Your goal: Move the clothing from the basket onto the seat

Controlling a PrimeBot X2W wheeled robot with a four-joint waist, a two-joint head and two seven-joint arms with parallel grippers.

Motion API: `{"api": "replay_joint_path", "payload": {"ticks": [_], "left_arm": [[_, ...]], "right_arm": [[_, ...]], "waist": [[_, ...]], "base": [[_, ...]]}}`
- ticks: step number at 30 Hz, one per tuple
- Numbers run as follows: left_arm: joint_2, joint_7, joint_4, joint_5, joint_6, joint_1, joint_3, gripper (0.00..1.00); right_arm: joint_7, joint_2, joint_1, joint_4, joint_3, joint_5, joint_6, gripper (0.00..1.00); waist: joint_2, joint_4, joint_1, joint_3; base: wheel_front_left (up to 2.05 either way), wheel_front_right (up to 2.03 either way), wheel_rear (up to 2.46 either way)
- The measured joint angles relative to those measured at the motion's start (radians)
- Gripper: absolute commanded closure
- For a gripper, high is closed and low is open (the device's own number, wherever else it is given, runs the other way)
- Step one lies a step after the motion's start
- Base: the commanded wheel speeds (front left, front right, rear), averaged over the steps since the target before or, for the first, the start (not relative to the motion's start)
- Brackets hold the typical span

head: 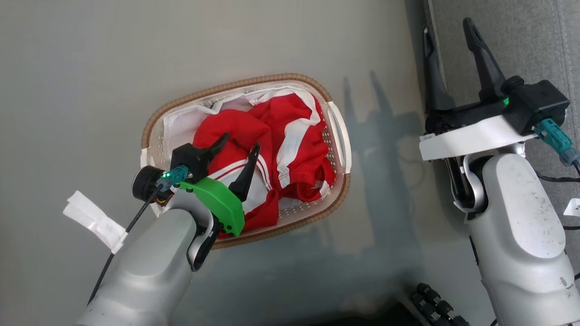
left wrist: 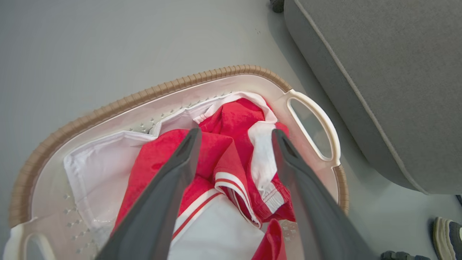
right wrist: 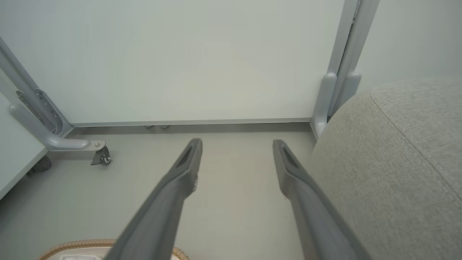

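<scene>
Closest to the head cam are the two pale forearms, the left one (head: 149, 271) coming up from the bottom left corner and the right one (head: 521, 217) from the bottom right. So, the left gripper (head: 241, 141) hangs right over the basket (head: 235, 86), fingers spread wide with nothing pinched between them. From the left wrist cam the two dark fingers (left wrist: 169, 187) frame the pile, but I honestly can't tell if the tips touch the fabric or just float above it. The clothing (head: 299, 113) is all inside the basket: a bunched-up red heap with white panels and thin white stripes, sitting more toward the handle end that faces the seat (head: 543, 45). The white liner (head: 181, 124) shows bare along the opposite end and the far wall. The basket itself sits on the grey floor (head: 90, 68), close to the seat's rounded edge but not touching it, with a strip of floor between the white handle (left wrist: 326, 122) and the upholstery. The right gripper (head: 447, 26) is up by the top right, well apart from the basket, fingers also spread wide and holding nothing, right along the edge where the seat meets the floor. Its wrist cam shows the seat's grey weave and stitched seam on the right, a pale partition panel (right wrist: 180, 61) ahead with a small caster (right wrist: 103, 157) on its foot, and a sliver of the basket's brown rim at the bottom edge. A shoe (left wrist: 447, 234) pokes in at the bottom right corner of the left wrist view.
</scene>
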Motion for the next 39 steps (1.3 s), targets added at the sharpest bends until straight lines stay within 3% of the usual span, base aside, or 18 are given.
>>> {"api": "replay_joint_path", "payload": {"ticks": [12,25,39], "left_arm": [[0.020,0.000,0.107,-0.161,0.000,-0.155,-0.215,0.00],[0.030,0.000,0.171,-0.330,0.000,-0.251,-0.388,0.00],[0.022,0.021,0.288,-0.393,0.000,-0.303,-0.490,0.00]], "right_arm": [[0.000,0.000,-0.015,-0.066,0.025,-0.001,0.000,0.00],[0.000,0.000,-0.024,-0.116,0.057,-0.015,0.000,0.00],[0.000,0.000,-0.014,-0.127,0.070,-0.009,0.000,0.00]], "waist": [[0.0000,-0.030,0.0000,0.144],[0.0000,-0.060,-0.0001,0.221],[0.0000,-0.079,-0.0001,0.255]], "base": [[0.00,0.00,0.00],[0.00,0.00,0.00],[0.00,0.00,0.00]]}}
